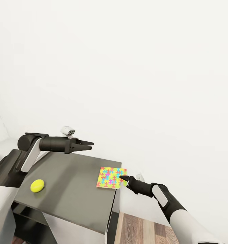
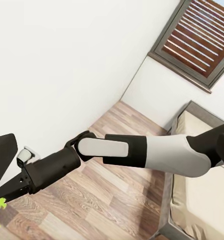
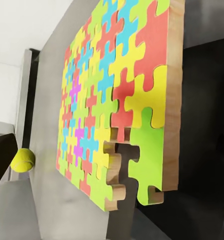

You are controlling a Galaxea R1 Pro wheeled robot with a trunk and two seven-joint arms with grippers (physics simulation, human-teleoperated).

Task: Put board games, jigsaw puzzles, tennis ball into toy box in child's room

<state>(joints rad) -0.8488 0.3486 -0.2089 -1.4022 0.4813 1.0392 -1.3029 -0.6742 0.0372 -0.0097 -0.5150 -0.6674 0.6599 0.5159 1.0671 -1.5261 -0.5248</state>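
The step in hand looks like the pickup of a jigsaw puzzle [image 1: 111, 177]: the right tool [image 1: 122, 177] is reaching in from the open side of the bench [image 1: 70, 189] and its dark tip is lying over the puzzle's near edge, at the corner of the bench closest to the wooden floor [image 1: 137, 228]. Whether its jaws are spread or closed on the board I cannot tell, since the head view is showing only a dark point there and the right wrist view is showing only one dark finger, at its left edge. The left tool [image 1: 88, 145] is hovering above the far edge of the bench with its fingers spread open, gripping nothing. The next move is probably calling for a firm pinch on the overhanging edge, then a lift and a carry to the toy box. The puzzle is looking like a thin, flat wooden board [image 3: 112, 105] covered in interlocking pieces of red, yellow, green, blue and magenta, lying flat with one edge jutting past the bench top; at one corner a few pieces are missing, leaving notches. The tennis ball [image 1: 37, 185], yellow-green, is resting on the bench well apart from the puzzle, toward the left arm's side.
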